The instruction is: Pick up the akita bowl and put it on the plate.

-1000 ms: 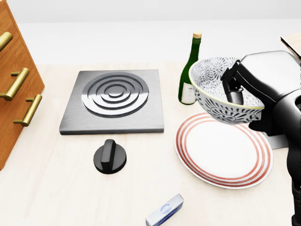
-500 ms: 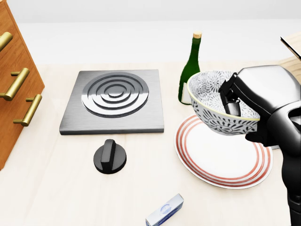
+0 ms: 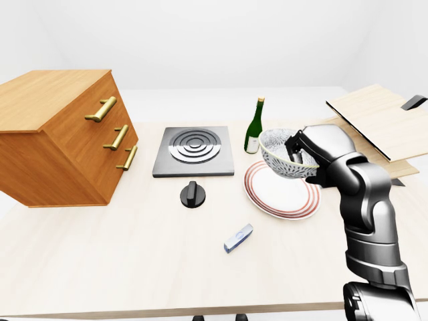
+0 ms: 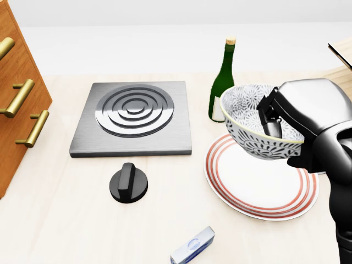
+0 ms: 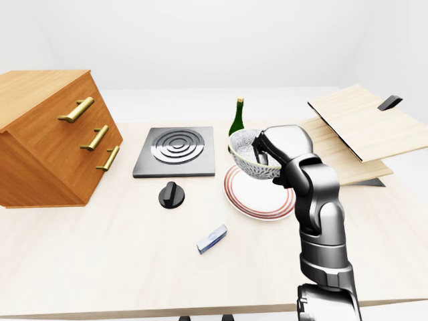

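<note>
R hand holds akita bowl over plate, tilted

R arm comes up from the bottom right of the left-eye view, forearm near upright, wrist bent twd view left. Right hand (image 4: 301,118) is clamped on the right rim of the akita bowl (image 4: 246,113); dark fingers (image 4: 271,120) hook inside, rest of hand wraps outside. Bowl is tipped, mouth facing up and right in head view, over the upper part of the plate (image 4: 258,192). Can't tell if its base touches. Green bottle (image 4: 222,82) is just beside the bowl's left edge. L hand not visible.
</note>
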Controlling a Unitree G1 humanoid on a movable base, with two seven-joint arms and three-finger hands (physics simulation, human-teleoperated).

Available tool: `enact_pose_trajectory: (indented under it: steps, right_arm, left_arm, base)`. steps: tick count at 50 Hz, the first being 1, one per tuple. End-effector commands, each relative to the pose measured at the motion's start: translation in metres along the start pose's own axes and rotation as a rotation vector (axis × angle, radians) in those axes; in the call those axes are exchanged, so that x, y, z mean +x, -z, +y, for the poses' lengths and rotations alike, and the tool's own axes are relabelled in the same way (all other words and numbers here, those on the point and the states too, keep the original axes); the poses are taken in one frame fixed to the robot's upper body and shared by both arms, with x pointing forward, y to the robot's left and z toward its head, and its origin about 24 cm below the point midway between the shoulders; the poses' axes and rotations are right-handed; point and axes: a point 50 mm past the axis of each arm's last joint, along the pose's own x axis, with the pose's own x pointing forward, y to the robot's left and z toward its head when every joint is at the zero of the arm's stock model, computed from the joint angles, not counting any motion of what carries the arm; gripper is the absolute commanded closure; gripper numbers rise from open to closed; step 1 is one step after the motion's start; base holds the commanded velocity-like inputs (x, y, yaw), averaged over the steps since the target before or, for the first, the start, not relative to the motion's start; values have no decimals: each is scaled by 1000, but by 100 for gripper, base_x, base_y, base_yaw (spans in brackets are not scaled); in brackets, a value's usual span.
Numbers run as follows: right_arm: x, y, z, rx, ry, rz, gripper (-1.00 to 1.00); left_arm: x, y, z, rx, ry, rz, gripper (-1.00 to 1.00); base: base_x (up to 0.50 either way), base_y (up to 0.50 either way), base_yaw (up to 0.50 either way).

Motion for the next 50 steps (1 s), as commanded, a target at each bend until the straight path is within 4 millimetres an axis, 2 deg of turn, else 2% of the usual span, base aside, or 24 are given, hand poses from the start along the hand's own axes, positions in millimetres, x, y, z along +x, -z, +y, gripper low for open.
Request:
enact_pose_trajectory:
  steps: [1, 9, 14, 18, 27, 39, 50]
  right_arm:
    - [5, 6, -3, 13, 36, 11, 96]
    - [37, 29, -9, -3, 48, 88, 96]
    - [44, 29, -11, -11, 57, 93, 96]
    - [53, 41, -3, -13, 41, 134, 95]
    - [52, 41, 1, -29, 36, 139, 95]
    - [44, 35, 31, -23, 24, 134, 95]
    - [47, 32, 46, -25, 15, 134, 95]
  left_arm:
    - [1, 0, -1, -6, 8, 4, -100]
    - [1, -1, -1, -6, 10, 7, -100]
    - [1, -1, -1, -7, 12, 8, -100]
    - [1, -1, -2, -11, 16, 10, -100]
    - [1, 0, -1, -8, 10, 10, -100]
    - [1, -1, -2, -12, 13, 10, -100]
    - [1, -2, -1, -9, 12, 12, -100]
  base:
    - [0, 0, 0]
    - [0, 0, 0]
    - [0, 0, 0]
    - [0, 0, 0]
    - [0, 0, 0]
    - [0, 0, 0]
    - [0, 0, 0]
